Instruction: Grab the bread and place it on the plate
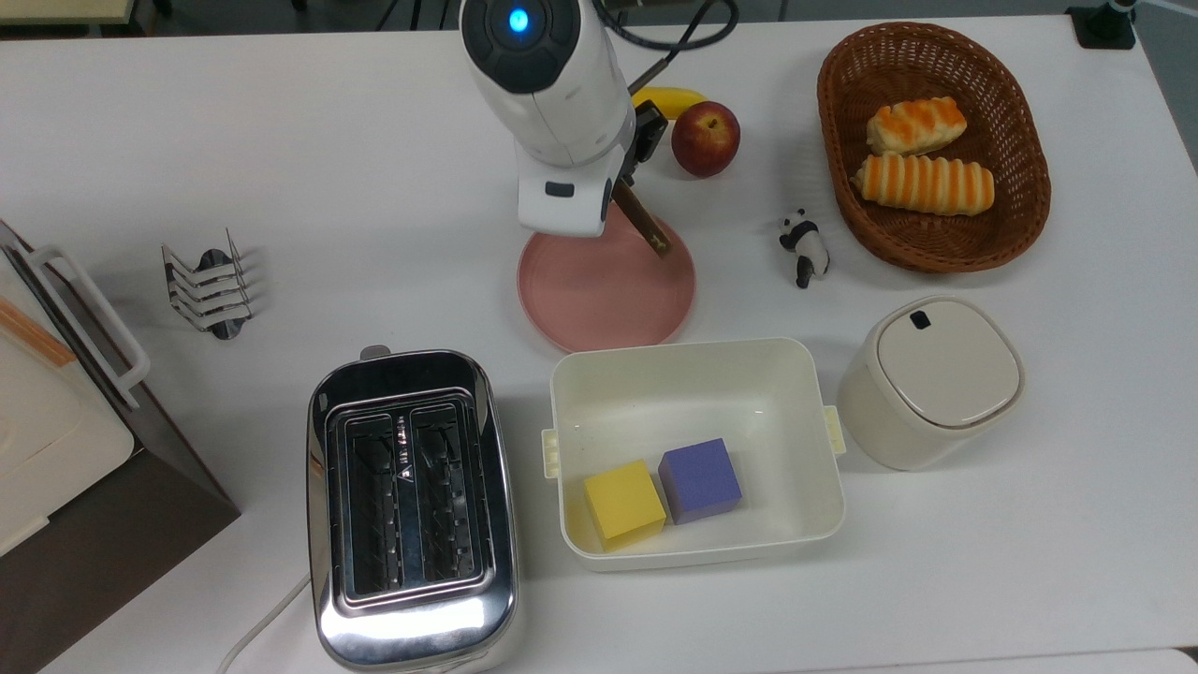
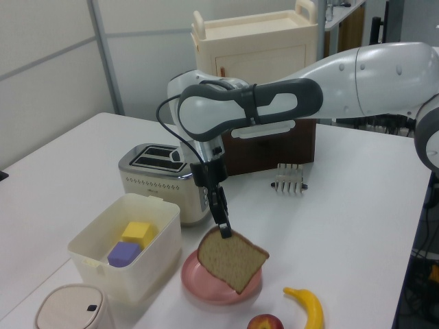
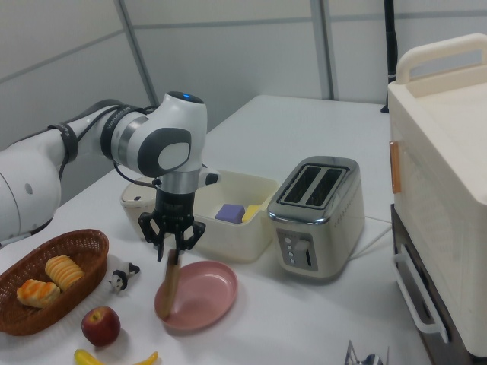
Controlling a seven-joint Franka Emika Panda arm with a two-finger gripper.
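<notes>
The bread (image 2: pixel 233 259), a speckled tan slice with a dark crust, hangs tilted from my gripper (image 2: pixel 224 231), which is starting to open at its top edge. Its lower end sits just over the pink plate (image 2: pixel 199 288); I cannot tell whether it touches. In the top view the arm covers the gripper, and the bread (image 1: pixel 644 223) shows edge-on over the plate (image 1: pixel 608 290), toward the far side. In the right view the gripper (image 3: pixel 172 253) points down, holding the bread (image 3: pixel 170 285) upright at the left side of the plate (image 3: pixel 205 293).
A cream tub (image 1: pixel 697 360) with a yellow and a purple cube sits just below the plate in the top view, with a toaster (image 1: pixel 412 505) at its left. An apple (image 1: pixel 705 139), banana (image 1: pixel 669 98), panda figure (image 1: pixel 803 245), roll basket (image 1: pixel 936 243), lidded canister (image 1: pixel 936 374) and toast rack (image 1: pixel 211 285) stand around.
</notes>
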